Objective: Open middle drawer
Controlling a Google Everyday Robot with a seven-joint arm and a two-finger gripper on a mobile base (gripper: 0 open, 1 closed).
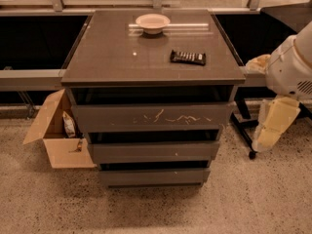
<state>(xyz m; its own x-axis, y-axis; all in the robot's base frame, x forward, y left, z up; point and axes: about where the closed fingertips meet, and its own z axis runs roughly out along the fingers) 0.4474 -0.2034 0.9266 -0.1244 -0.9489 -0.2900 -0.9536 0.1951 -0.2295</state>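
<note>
The dark grey-brown cabinet [112,57] stands in the middle of the camera view with three handleless drawers. The middle drawer [153,151] has a plain flat front with a tiny white speck and sits closed. It lies below the taller top front with white scratch marks [151,117] and above the shortest bottom front [153,176]. My white arm [292,67] comes in at the right edge. Its cream-coloured gripper [273,126] hangs to the right of the cabinet, at about top-drawer height, apart from all the drawers.
On the cabinet top are a small white bowl [152,22] at the back and a dark snack bar [188,57] to the right. An open cardboard box [56,135] stands on the floor at the left. A black wheeled stand leg [243,130] is at the right.
</note>
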